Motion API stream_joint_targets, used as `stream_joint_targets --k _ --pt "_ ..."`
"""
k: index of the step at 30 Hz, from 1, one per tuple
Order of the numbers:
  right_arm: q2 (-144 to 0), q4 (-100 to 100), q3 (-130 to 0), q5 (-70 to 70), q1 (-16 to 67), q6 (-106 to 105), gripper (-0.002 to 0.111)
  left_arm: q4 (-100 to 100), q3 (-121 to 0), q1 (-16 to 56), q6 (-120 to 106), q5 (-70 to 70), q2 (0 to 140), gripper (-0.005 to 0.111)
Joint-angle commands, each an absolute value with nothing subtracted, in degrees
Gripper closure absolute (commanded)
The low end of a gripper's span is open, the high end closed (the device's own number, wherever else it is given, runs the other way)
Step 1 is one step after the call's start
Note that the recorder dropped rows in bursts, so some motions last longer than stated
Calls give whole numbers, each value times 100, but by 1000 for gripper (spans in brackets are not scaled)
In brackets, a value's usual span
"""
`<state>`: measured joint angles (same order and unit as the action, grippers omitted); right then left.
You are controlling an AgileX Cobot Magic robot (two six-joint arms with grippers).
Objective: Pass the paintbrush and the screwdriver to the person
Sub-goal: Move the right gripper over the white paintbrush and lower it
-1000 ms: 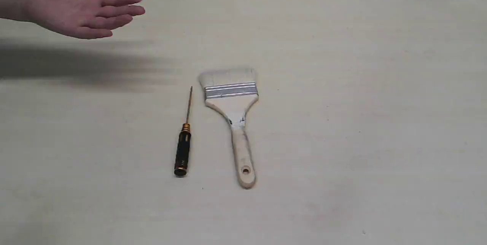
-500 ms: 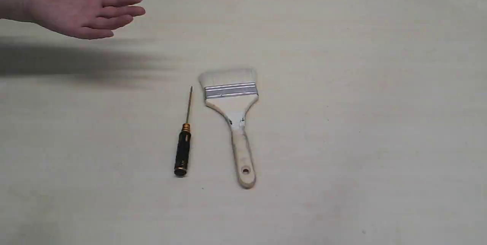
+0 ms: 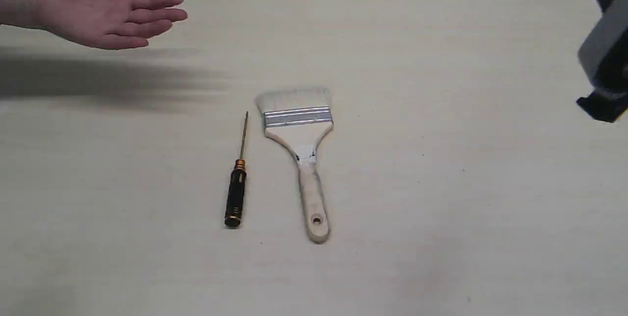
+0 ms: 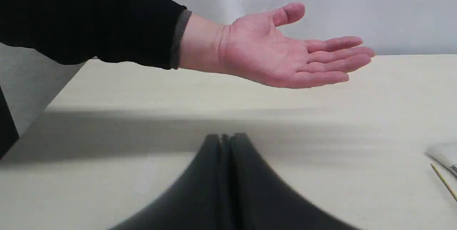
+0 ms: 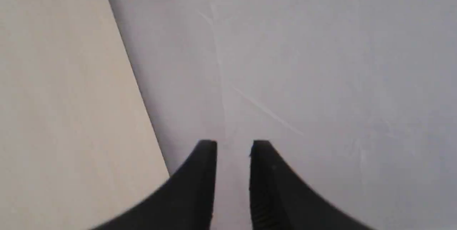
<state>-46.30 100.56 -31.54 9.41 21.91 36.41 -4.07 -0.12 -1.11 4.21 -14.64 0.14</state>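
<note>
The paintbrush [image 3: 300, 151] lies flat mid-table, bristles toward the far side and handle toward the near edge. Just to its left lies the screwdriver [image 3: 235, 193], parallel to it, shaft pointing away. The person's open hand [image 3: 105, 14] hovers palm up over the far left corner; the left wrist view shows the hand [image 4: 285, 55] beyond my left gripper [image 4: 226, 136], which is shut and empty. My right gripper [image 5: 234, 143] has its fingers slightly apart, holding nothing, over the table's edge. The right arm [image 3: 604, 56] shows at the right border, far from both tools.
The pale table [image 3: 441, 208] carries only the two tools. The hand's shadow [image 3: 98, 83] falls on the left part. A grey surface [image 5: 303, 62] lies beyond the table edge in the right wrist view. The screwdriver tip [image 4: 444, 183] shows at the left wrist view's border.
The right arm has come into the exterior view at the right edge. The hand, paintbrush and screwdriver have stayed where they were.
</note>
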Motion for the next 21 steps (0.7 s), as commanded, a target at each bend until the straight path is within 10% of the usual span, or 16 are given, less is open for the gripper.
stream_joint_targets --k 1,9,21 --pt "-4921 9995 -3597 2019 3062 6745 87 -383 0 -64 432 -1432 0 107" --pt "-6264 9215 -4679 835 4289 8672 58 -404 0 -64 432 -1421 0 107" --pt "-9583 6290 -6270 3380 5051 6735 58 -404 0 -64 432 -1421 0 107"
